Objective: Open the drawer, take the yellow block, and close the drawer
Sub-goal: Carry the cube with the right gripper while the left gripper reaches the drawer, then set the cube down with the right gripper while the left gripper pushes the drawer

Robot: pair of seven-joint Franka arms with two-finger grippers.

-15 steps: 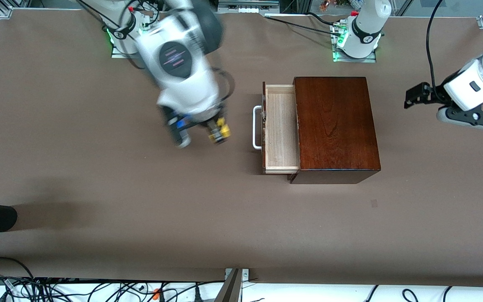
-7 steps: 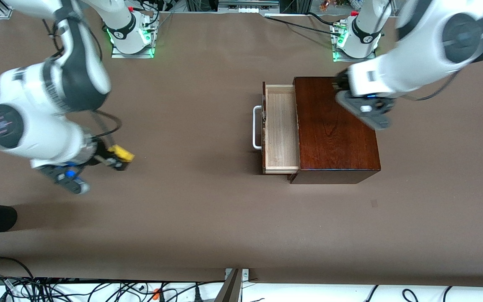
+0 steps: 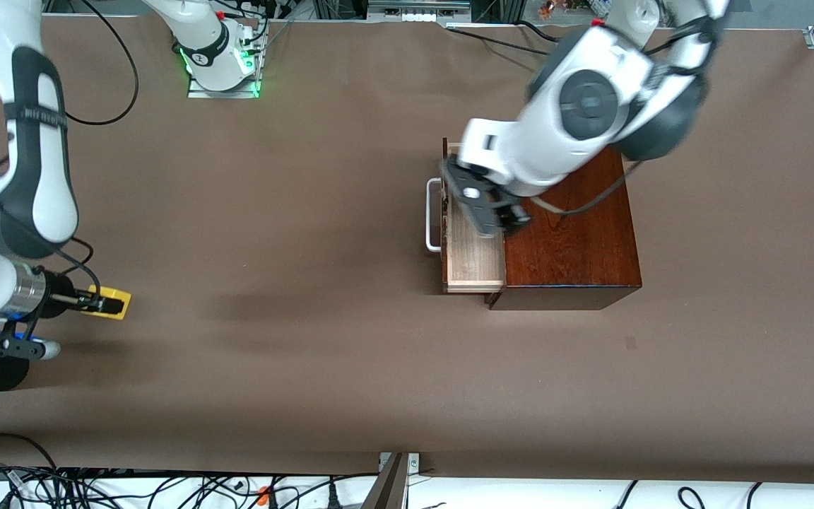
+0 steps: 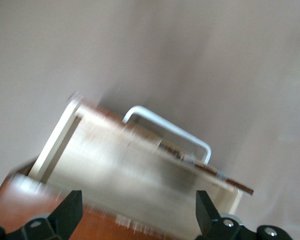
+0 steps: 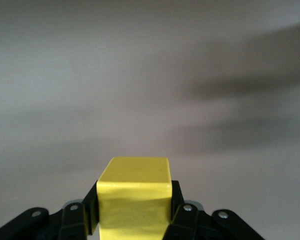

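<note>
Right gripper clamps one yellow block; left gripper, fingers spread, over one drawer.

text: none legible | labels: none | numbers: none | signs: none

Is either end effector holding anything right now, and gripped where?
The right end effector clamps the small bright yellow cube by two facing sides, over bare table. The left end effector is open, holding nothing, above the open pale-wood drawer.
</note>
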